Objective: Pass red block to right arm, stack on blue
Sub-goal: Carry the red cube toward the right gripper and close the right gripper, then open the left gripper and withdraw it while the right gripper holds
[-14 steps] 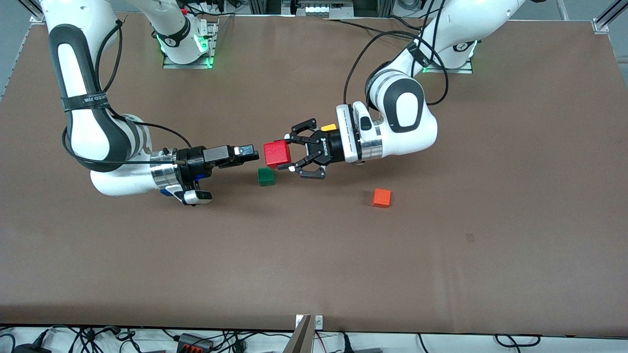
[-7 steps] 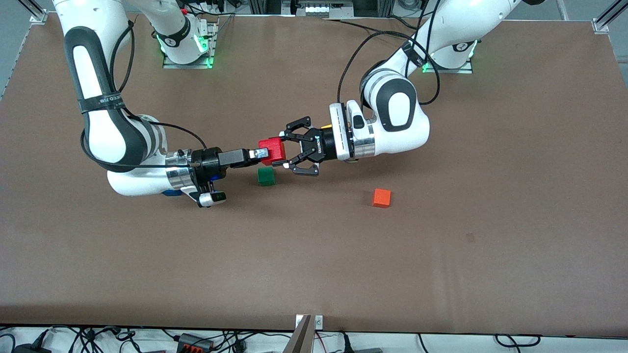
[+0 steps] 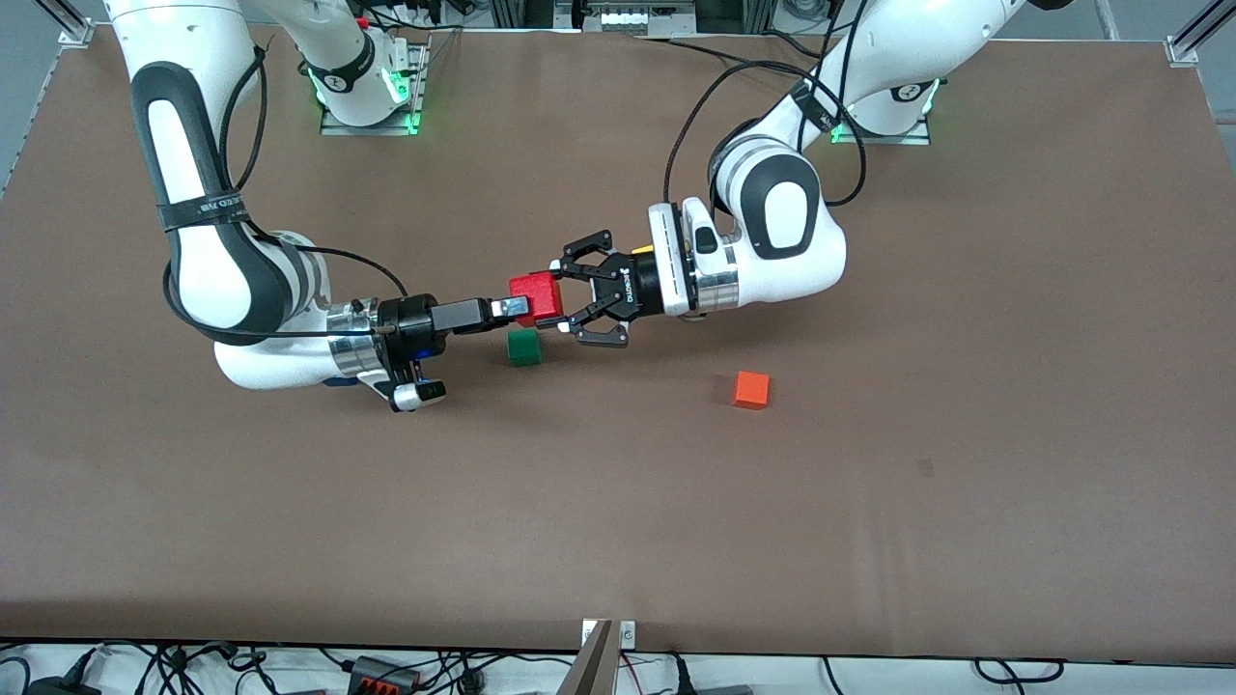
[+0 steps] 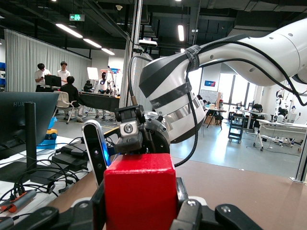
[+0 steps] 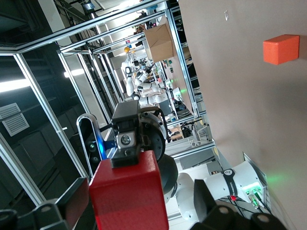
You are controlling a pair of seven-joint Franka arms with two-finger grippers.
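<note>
Mid-handover at the centre of the front view: the left gripper (image 3: 560,299), a splayed black claw, is clamped on the red block (image 3: 534,294) and holds it in the air above the brown table (image 3: 618,541), over a spot just beside the dark green cube (image 3: 524,347). The right arm (image 3: 208,280) reaches in from its own end of the table. The right gripper (image 3: 512,309) has slim fingers that stand apart on either side of the block. In the right wrist view the fingers (image 5: 204,203) bracket the block with a gap showing on one side, so the jaws have not yet closed on it. A sliver of the blue (image 3: 336,381) cube shows on the table under the right arm's wrist, mostly hidden. An orange cube (image 3: 750,389) lies lower in the frame, toward the left arm's end and well apart from the exchange. A yellow cube (image 3: 646,251) peeks out above the left arm's wrist.
</note>
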